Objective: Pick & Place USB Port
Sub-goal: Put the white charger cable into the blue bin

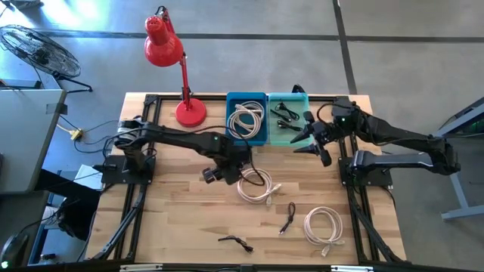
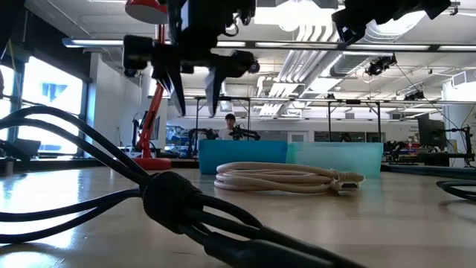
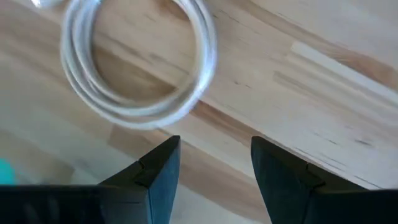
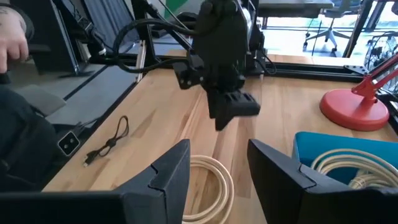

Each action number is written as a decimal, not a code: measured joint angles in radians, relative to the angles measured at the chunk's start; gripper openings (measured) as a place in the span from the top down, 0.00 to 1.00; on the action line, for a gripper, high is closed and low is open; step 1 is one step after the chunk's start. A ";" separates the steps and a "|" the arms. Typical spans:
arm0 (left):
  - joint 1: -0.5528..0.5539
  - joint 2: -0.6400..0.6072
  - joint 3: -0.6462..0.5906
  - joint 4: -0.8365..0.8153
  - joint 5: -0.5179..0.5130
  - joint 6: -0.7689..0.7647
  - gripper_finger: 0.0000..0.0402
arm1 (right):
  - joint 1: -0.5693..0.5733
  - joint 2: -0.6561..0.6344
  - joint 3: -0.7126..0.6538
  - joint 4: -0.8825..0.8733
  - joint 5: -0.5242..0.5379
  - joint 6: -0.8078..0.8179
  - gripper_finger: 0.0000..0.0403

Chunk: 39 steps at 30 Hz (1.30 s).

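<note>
**Left end effector poised over white coil, nothing gripped yet**

The left end effector (image 1: 219, 172) is being held just above the worktop (image 1: 174, 219), fingers pointing down and spread apart, with nothing between them. In the left wrist view the white coil (image 3: 140, 68) is lying flat on the wood just beyond the fingertips (image 3: 165, 165), so the end effector looks to be lined up for a descent onto it. In the high view that coil (image 1: 255, 187) is sitting near the worktop's middle, just beside the left end effector.

The right end effector (image 1: 316, 143) is being held over the near edge of the teal bin (image 1: 299, 98), its fingers also apart and empty; it appears to be waiting clear of the left arm's working space.

The sorting scheme is being shown by the bins: a white coil is already lying in the blue bin (image 1: 261, 98), while small black cables are lying in the teal one. So the loose coil is probably being targeted for the blue bin.

Work is still being left on the worktop: a second white coil (image 1: 324, 227) near the front right, a black cable (image 1: 287, 219) beside it, and another black cable (image 1: 236, 242) at the front edge. A red lamp (image 1: 170, 64) is standing behind, well clear of it all.
</note>
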 joint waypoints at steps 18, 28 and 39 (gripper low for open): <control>-0.094 0.149 0.000 0.155 -0.094 0.364 0.53 | 0.107 0.000 0.000 -0.012 0.033 0.051 0.62; -0.090 0.218 0.000 0.197 -0.030 0.458 0.53 | 0.160 0.000 0.000 -0.011 0.065 0.090 0.62; -0.018 0.282 0.003 0.239 0.046 0.338 0.86 | 0.228 0.000 0.000 -0.012 0.141 0.094 0.62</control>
